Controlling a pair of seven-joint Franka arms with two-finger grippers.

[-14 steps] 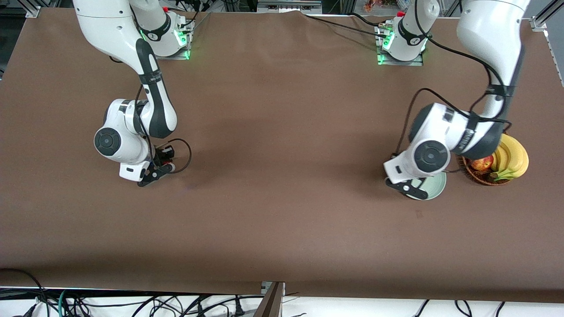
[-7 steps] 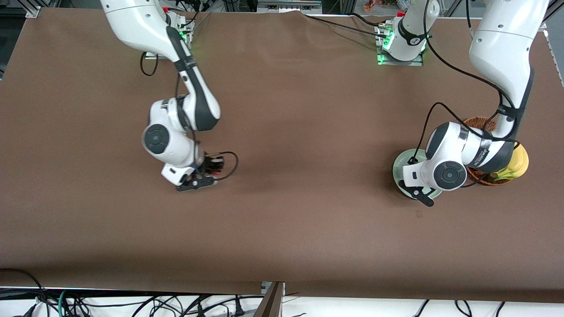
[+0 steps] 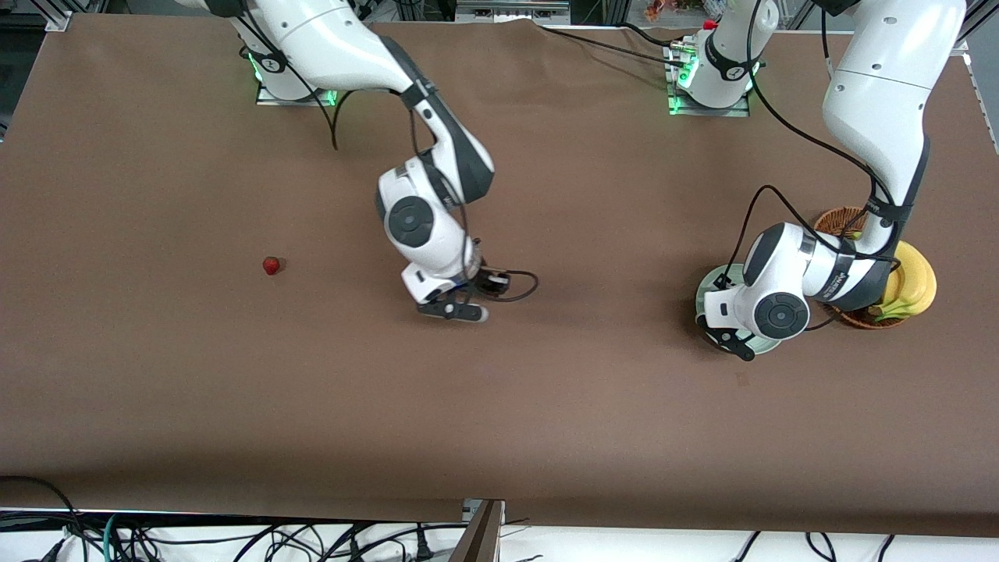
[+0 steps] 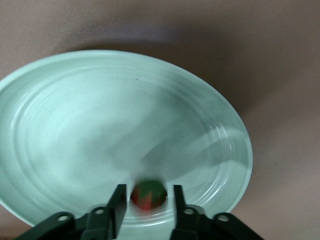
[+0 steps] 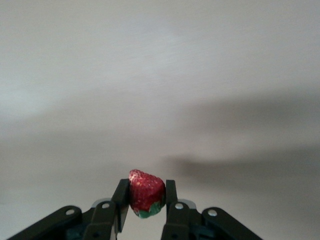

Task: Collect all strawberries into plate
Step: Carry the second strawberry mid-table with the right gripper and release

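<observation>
The pale mint-green plate (image 3: 709, 290) lies beside the basket; it fills the left wrist view (image 4: 100, 125). My left gripper (image 3: 736, 342) hangs low over the plate, fingers open (image 4: 146, 202), with a blurred strawberry (image 4: 148, 194) loose between them on or just above the dish. My right gripper (image 3: 459, 307) is over the middle of the table, shut (image 5: 147, 186) on a second strawberry (image 5: 145, 197). A third strawberry (image 3: 271, 265) lies alone on the cloth toward the right arm's end.
A brown wicker basket (image 3: 839, 218) with bananas (image 3: 915, 281) stands at the left arm's end, a little apart from the plate and partly covered by the left arm. A brown cloth (image 3: 499, 406) covers the table.
My right arm has swung toward the table's middle with its strawberry, uncovering the berry on the cloth. My left gripper has shifted over the plate, with the strawberry now loose between its open fingers.
</observation>
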